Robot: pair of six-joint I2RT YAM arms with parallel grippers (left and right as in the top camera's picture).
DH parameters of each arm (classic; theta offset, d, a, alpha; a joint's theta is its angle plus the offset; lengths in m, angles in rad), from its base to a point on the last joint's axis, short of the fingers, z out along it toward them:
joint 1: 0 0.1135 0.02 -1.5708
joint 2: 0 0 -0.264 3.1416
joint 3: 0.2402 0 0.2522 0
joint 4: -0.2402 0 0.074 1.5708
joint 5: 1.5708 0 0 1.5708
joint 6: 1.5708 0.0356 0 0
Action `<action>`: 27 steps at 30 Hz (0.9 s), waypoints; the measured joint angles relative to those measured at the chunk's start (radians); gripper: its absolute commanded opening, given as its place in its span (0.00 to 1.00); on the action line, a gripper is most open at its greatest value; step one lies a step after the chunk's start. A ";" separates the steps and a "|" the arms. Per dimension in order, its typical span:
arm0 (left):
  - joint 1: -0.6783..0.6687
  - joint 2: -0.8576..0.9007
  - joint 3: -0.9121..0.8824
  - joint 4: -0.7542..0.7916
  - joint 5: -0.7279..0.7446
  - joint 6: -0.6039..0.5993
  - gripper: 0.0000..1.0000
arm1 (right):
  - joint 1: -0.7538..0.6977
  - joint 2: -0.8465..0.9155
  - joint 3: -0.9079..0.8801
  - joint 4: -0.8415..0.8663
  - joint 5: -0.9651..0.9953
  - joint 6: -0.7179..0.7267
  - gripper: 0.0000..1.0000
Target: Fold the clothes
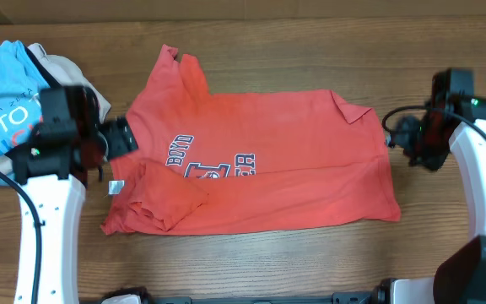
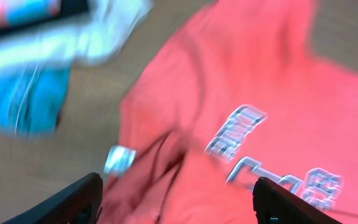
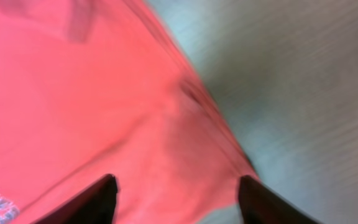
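The clothes, one coral-red T-shirt [image 1: 285, 160], lie spread across the middle of the wooden table, with a crease running through the navy-and-white lettering [image 1: 213, 160]. A small white tag [image 1: 116, 187] shows at the shirt's left end. My left gripper [image 1: 121, 138] hovers at that left end, open. In the left wrist view its black fingers [image 2: 73, 202] stand wide apart over the shirt [image 2: 260, 81] and tag [image 2: 119, 158], with nothing between them. My right gripper [image 1: 399, 135] is at the shirt's right edge, open. Its fingers [image 3: 95, 199] are spread above the red cloth [image 3: 73, 93].
A light-blue T-shirt [image 1: 2, 110] and a beige garment [image 1: 57, 67] are heaped at the far left, close behind my left arm. Bare wood [image 1: 310, 51] runs along the back and to the right of the shirt [image 3: 303, 81].
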 measured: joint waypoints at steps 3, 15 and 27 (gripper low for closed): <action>0.000 0.086 0.136 0.002 0.052 0.060 0.82 | 0.035 -0.010 0.069 0.014 -0.028 -0.074 0.80; -0.001 0.622 0.493 0.232 0.204 0.179 0.77 | 0.124 -0.018 0.089 0.081 -0.053 -0.213 0.79; -0.010 0.925 0.541 0.614 0.311 0.196 0.69 | 0.124 -0.018 0.079 0.058 -0.054 -0.227 0.79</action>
